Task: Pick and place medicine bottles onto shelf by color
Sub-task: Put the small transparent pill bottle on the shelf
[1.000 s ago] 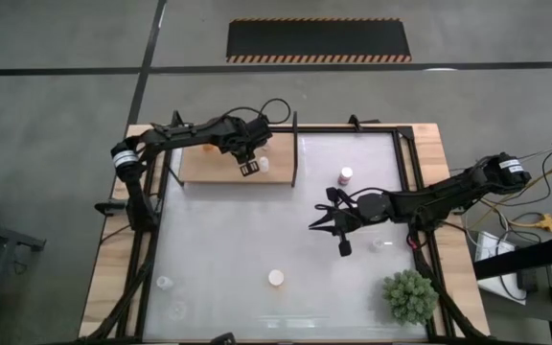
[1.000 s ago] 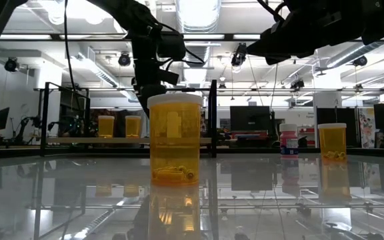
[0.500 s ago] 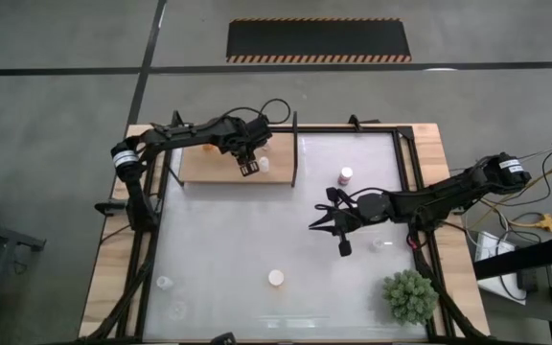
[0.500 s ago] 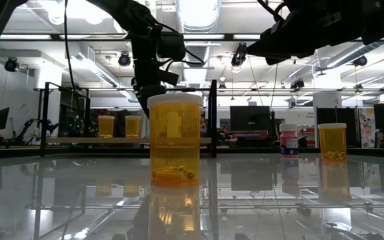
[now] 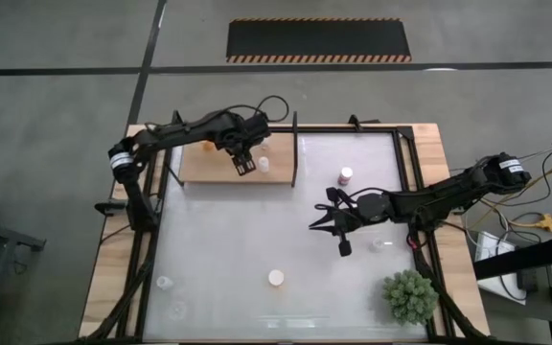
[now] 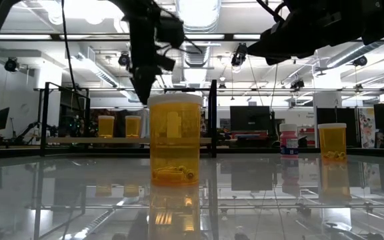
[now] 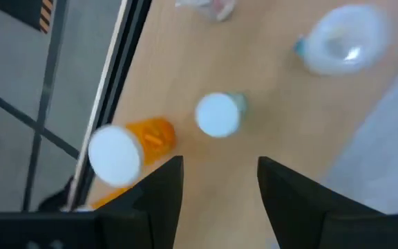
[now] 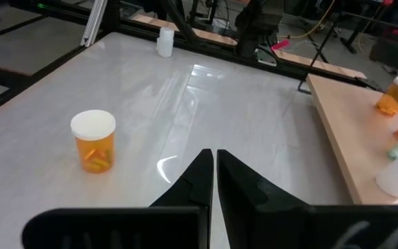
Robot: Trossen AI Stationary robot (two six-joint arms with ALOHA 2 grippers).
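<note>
The left end effector (image 5: pixel 246 165) hangs spread and empty over the shelf (image 5: pixel 199 169) among bottles, the right end effector (image 5: pixel 336 228) pressed together mid-table, while the light, rigid, slick orange bottle (image 5: pixel 276 278) near the table's front edge wants a body grip below its cap.

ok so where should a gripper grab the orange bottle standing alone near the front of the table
Grip the orange bottle across its round body just under the white cap, coming straight down from above. It stands upright with bare table all around it, so fingers fit on either side.
</note>
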